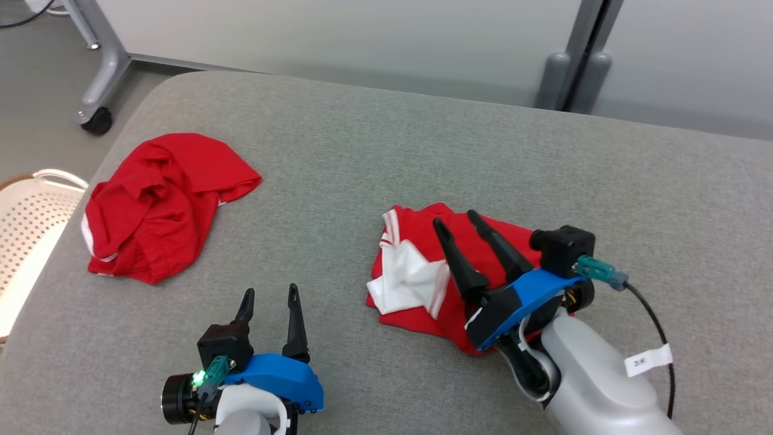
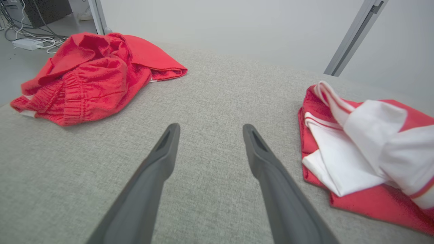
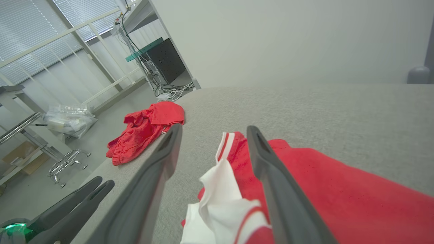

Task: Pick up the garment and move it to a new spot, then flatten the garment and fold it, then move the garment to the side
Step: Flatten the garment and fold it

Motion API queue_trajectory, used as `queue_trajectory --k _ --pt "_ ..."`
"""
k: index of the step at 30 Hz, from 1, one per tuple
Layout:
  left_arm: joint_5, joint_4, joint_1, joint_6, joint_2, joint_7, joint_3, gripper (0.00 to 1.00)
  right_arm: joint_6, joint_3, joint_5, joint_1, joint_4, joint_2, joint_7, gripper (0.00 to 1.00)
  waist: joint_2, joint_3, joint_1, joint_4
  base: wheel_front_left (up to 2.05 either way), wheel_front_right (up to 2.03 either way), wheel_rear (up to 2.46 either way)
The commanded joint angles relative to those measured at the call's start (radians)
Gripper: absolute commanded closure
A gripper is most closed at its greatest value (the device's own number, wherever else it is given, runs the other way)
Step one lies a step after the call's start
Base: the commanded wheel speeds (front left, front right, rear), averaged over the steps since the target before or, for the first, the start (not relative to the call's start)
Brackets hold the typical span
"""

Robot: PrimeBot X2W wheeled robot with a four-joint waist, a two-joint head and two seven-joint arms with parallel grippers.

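Note:
A red garment with white panels and striped trim (image 1: 423, 278) lies rumpled and partly folded on the grey padded surface (image 1: 423, 139), right of centre. My right gripper (image 1: 455, 219) hovers over its right half, fingers spread open, nothing pinched. In the right wrist view the gripper (image 3: 213, 127) straddles the garment's white fold (image 3: 220, 200), and red cloth (image 3: 322, 189) spreads to the right. My left gripper (image 1: 270, 291) is open near the front edge, over bare surface. In the left wrist view that gripper (image 2: 210, 127) is empty, with the garment (image 2: 366, 152) to its right.
A second, mostly red crumpled garment (image 1: 157, 205) lies at the surface's far left, also seen in the wrist views (image 2: 91, 78) (image 3: 145, 132). A white perforated basket (image 1: 30, 223) stands off the left edge. A wheeled table leg (image 1: 96, 118) stands on the floor behind.

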Motion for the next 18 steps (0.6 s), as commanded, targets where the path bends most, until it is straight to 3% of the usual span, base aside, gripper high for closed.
queue_trajectory --k 1,12,18 --pt "0.006 -0.01 -0.013 0.006 -0.001 -0.003 0.011 0.0 0.0 -0.049 -0.019 0.002 -0.026 -0.006 -0.005 0.0 0.0 -0.009 0.0 -0.036 0.0 0.0 0.0" --pt "0.085 -0.026 -0.005 0.007 -0.001 -0.003 0.08 0.0 0.0 -0.413 -0.287 0.149 -0.114 -0.005 -0.005 0.0 0.0 -0.03 0.0 -0.197 0.0 0.0 0.0" --pt "0.135 -0.02 0.021 0.005 0.0 -0.003 0.129 0.0 0.0 -0.492 -0.367 0.23 -0.117 -0.004 -0.005 0.0 0.0 -0.047 0.0 -0.259 0.0 0.0 0.0"
